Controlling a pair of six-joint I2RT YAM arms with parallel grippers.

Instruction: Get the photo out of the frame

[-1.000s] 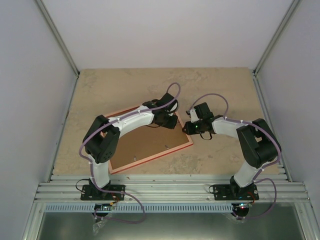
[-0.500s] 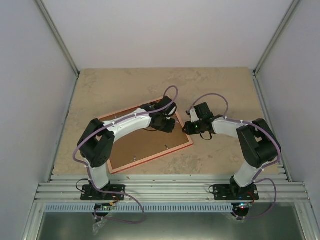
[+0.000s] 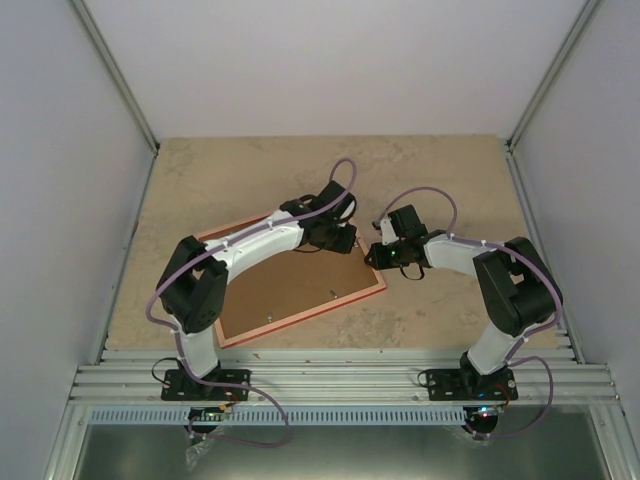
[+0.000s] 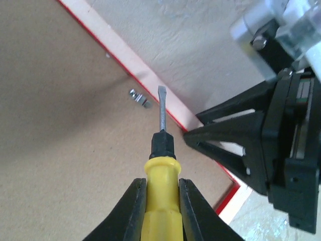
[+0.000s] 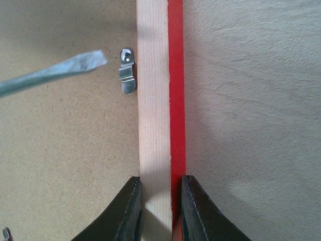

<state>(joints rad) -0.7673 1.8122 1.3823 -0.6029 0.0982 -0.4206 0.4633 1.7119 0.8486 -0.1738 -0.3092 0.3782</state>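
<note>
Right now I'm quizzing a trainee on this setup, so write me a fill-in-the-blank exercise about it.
The left gripper is shut on a screwdriver with a ____ handle.
The frame lies face ____, brown back up.
The right gripper has its fingers pinching the frame's rim, whose outer strip is ____.
Missing words: yellow; down; red.

No readable txt, labels, brands or nos. anywhere in top, L wrist or R wrist views.

the beige mottled table (image 3: 440, 170) carries the frame (image 3: 300, 288), lying flat, brown back up, toward its near-left side.
</note>
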